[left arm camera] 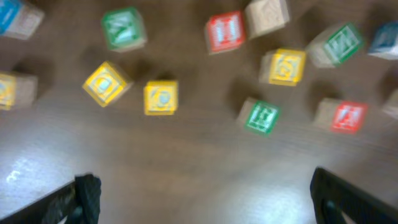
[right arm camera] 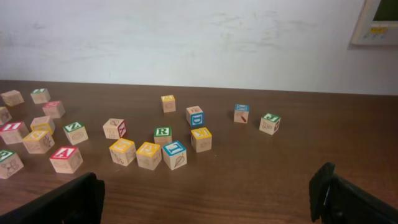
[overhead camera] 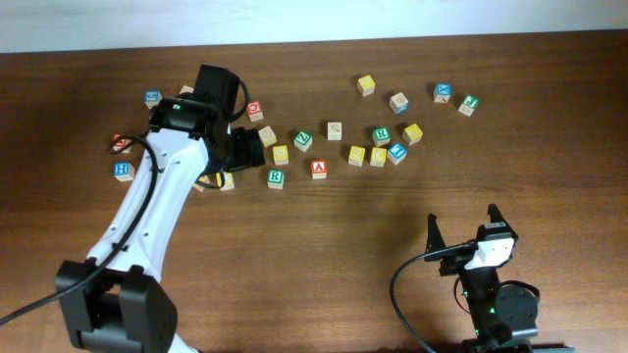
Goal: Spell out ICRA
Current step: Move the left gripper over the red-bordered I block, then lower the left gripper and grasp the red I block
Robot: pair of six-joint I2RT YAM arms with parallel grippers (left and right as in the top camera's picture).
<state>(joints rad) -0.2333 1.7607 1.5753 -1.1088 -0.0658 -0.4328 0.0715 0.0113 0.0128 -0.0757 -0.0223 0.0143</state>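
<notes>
Wooden letter blocks lie scattered across the far half of the brown table [overhead camera: 324, 245]. A red A block [overhead camera: 319, 169] sits beside a green R block [overhead camera: 276, 177]; a blue I block [overhead camera: 397, 152] lies further right. My left gripper [overhead camera: 251, 147] hovers open and empty among the left-hand blocks. Its blurred wrist view shows the open fingers [left arm camera: 208, 202] over bare wood, with a green block [left arm camera: 260, 116] and a yellow block [left arm camera: 161, 97] ahead. My right gripper [overhead camera: 461, 230] is open and empty near the front edge. Its wrist view [right arm camera: 208, 199] shows the A [right arm camera: 65, 158], an R [right arm camera: 163, 134] and the I [right arm camera: 175, 154].
Other blocks lie at the far left [overhead camera: 123, 170] and far right [overhead camera: 468, 104]. A second green R block [overhead camera: 381, 135] sits among yellow blocks [overhead camera: 357, 155]. A white wall [right arm camera: 199, 43] stands behind the table.
</notes>
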